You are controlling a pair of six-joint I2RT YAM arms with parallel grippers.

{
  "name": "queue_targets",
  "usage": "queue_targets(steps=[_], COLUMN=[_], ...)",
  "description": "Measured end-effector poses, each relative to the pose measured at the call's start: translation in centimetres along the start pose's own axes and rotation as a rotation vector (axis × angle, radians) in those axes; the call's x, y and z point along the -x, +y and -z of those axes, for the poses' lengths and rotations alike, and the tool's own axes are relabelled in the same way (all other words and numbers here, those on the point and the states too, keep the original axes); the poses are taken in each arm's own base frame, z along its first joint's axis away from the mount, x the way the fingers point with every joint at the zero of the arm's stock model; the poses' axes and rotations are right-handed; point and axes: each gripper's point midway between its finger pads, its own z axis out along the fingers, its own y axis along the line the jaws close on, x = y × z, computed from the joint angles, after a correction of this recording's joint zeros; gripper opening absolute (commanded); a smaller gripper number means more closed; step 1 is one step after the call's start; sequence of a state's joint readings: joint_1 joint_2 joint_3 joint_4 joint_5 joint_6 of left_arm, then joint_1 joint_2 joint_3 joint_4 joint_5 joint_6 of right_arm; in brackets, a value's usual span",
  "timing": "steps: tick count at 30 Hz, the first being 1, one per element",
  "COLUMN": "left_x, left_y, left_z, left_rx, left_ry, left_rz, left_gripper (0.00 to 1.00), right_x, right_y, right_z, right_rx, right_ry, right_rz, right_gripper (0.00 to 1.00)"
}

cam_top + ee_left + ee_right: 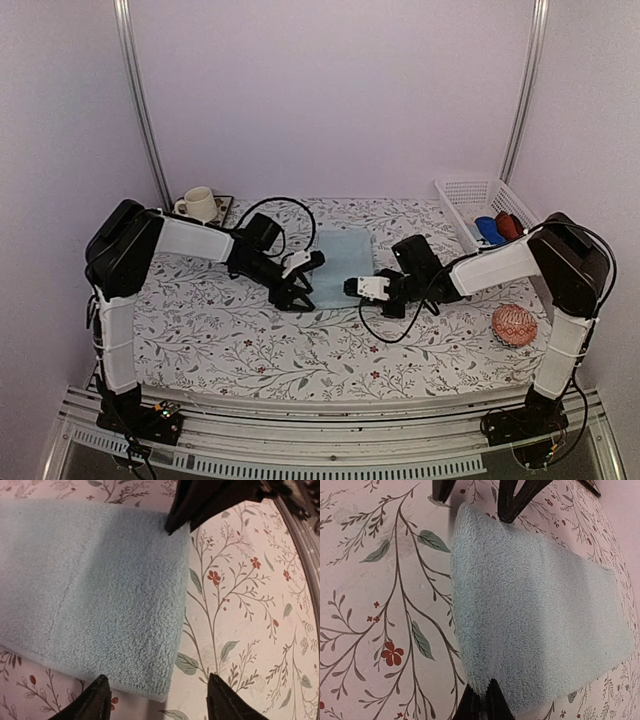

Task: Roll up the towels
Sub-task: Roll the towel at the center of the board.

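Two pincers meet at the near edge of a pale blue towel [345, 255] lying flat on the floral worktop [250, 345] in the top view, the left pincer [296, 296] at its left corner and the right pincer [350, 287] beside it. Seen from the left wrist, the left pincer [157, 680] stands released, fingers spread over the towel's corner. Seen from the right wrist, the right pincer [486, 692] is clenched on the towel's hem.
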State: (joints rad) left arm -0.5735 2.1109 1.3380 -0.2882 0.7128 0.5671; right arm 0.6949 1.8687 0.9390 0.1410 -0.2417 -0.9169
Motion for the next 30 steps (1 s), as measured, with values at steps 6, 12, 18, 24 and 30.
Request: queue_targets(steps=[6,12,18,24,30], left_x=[0.7,1.4,1.8,1.4,1.2], left_y=[-1.5,-2.5,-2.8,-2.4,-1.2], left_z=[2.2,2.6,1.7,1.2,0.7], left_rx=[0.091,0.195,0.237,0.265,0.325], left_ry=[-0.003,0.013,0.04,0.068,0.098], left_rz=[-0.075,-0.199,-0.273,-0.291,-0.292], left_gripper=[0.78,0.79,0.78,0.78,0.75], right_x=[1.2,0.6,1.2,-0.5,-1.1], right_y=[0.5,1.6,-1.6,-1.3,-1.0], right_z=[0.6,0.9,0.8,0.2,-0.6], right_rx=[0.085,0.167,0.18,0.237,0.275], right_ry=[-0.01,0.029,0.021,0.064,0.093], right_rz=[-0.127,-0.261,-0.441,-0.583,-0.663], right_gripper=[0.02,0.02,0.02,0.02,0.02])
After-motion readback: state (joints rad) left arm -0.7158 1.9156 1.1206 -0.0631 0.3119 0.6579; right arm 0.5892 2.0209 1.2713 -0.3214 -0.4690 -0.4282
